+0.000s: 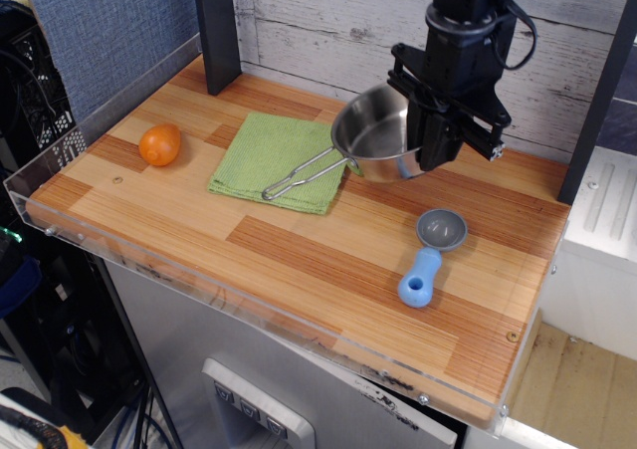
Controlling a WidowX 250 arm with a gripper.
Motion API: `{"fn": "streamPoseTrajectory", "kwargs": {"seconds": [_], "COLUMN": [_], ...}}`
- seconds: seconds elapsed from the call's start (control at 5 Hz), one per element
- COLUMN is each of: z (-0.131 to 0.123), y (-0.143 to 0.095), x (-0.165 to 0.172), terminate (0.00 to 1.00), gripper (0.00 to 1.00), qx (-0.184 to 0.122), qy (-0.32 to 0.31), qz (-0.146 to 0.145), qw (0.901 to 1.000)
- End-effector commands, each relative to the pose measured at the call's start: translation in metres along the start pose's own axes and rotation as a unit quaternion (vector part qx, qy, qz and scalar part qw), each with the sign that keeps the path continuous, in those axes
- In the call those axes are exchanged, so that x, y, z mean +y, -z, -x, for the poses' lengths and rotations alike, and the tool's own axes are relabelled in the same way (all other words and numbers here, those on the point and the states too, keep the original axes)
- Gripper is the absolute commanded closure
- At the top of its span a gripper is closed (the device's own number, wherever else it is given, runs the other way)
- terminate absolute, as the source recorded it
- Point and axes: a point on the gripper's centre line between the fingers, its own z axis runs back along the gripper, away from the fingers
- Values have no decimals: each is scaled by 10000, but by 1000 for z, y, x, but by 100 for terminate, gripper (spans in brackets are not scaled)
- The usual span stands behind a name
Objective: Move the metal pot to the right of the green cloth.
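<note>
Gripper (pixel 439 142) clamped on tilted metal pot (pixel 381 148), raised; wire handle overhanging green cloth (pixel 277 160). Risk: snagging cloth, or slipping when lowered.

There is one view only, taken from a fixed point in front of the tabletop (pixel 328 260) and above it, looking down at a slant toward the whitewashed plank wall (pixel 328 31) at the back. It stands off at a middle distance, near enough that the tabletop fills most of the width yet far enough to take in its clear plastic front edge (pixel 249 310), the grey cabinet (pixel 199 369) beneath, and the blue panel (pixel 109 21) at the far left. The arm (pixel 468 11) enters from the top edge and is cut off there, and with no second view there is no overlap to tell of.
</note>
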Motion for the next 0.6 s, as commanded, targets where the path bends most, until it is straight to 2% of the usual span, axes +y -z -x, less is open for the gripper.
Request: {"fn": "streamPoseTrajectory", "kwargs": {"seconds": [0.0, 0.2, 0.4], "z": [-11, -12, -9], "y": [23, 32, 29], "x": [6, 3, -4], "terminate": [0, 0, 0], "gripper": [100, 100, 100], "qx": [176, 262, 210], "qy": [269, 425, 521], "qz": [51, 156, 211], "qw": [9995, 9986, 9982]}}
